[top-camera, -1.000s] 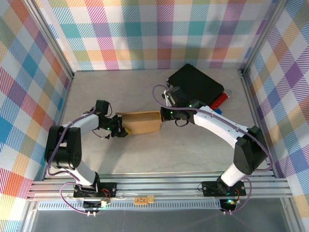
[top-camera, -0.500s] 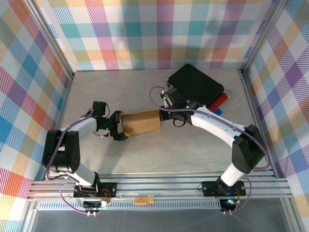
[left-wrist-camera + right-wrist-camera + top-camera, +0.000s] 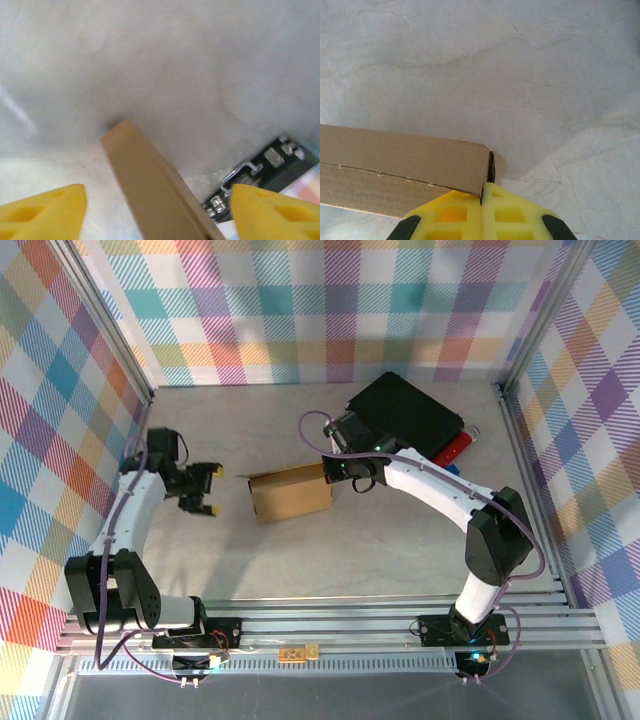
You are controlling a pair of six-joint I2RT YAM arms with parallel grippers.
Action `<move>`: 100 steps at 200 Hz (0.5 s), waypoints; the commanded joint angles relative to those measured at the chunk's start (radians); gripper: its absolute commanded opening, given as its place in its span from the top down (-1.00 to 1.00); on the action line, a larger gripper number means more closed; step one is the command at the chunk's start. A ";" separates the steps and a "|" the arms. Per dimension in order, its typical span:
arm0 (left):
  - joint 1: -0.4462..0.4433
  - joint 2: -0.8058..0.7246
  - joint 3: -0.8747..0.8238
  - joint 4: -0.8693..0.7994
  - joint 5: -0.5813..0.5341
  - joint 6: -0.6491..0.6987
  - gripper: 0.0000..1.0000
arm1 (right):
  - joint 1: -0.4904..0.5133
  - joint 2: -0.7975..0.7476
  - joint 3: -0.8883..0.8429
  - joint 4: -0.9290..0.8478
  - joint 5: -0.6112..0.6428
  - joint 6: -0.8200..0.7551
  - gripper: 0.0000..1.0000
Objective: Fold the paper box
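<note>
Top external view: the right gripper (image 3: 330, 472) is pinching the open brown cardboard box (image 3: 290, 492) at its right edge. The left gripper (image 3: 211, 489) is gaping wide, apart from its left end.

Bare desk (image 3: 300, 560) lies open in front of the box (image 3: 290, 492) and between it and the left pincer (image 3: 211, 490), while the black case (image 3: 405, 415) blocks the rear right.

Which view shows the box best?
Top external: the whole box is in frame, with its outline clear. Left wrist catches a narrow, blurred strip of it. Right wrist shows one side and a corner at the shut right gripper.
</note>
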State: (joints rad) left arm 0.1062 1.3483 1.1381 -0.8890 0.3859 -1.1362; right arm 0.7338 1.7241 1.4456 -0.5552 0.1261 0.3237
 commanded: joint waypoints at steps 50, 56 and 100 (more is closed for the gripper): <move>-0.165 -0.038 0.260 -0.286 -0.132 0.862 0.09 | -0.016 0.060 0.065 -0.191 -0.095 -0.090 1.00; -0.178 -0.033 0.263 -0.292 -0.122 0.897 0.12 | -0.018 0.063 0.069 -0.192 -0.098 -0.093 1.00; -0.326 -0.026 0.267 -0.338 -0.256 1.133 0.16 | -0.035 0.086 0.089 -0.199 -0.138 -0.105 1.00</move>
State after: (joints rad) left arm -0.1425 1.3300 1.3857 -1.1599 0.2276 -0.2218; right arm 0.7040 1.7634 1.5288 -0.6571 0.0406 0.2443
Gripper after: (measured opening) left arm 0.395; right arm 0.065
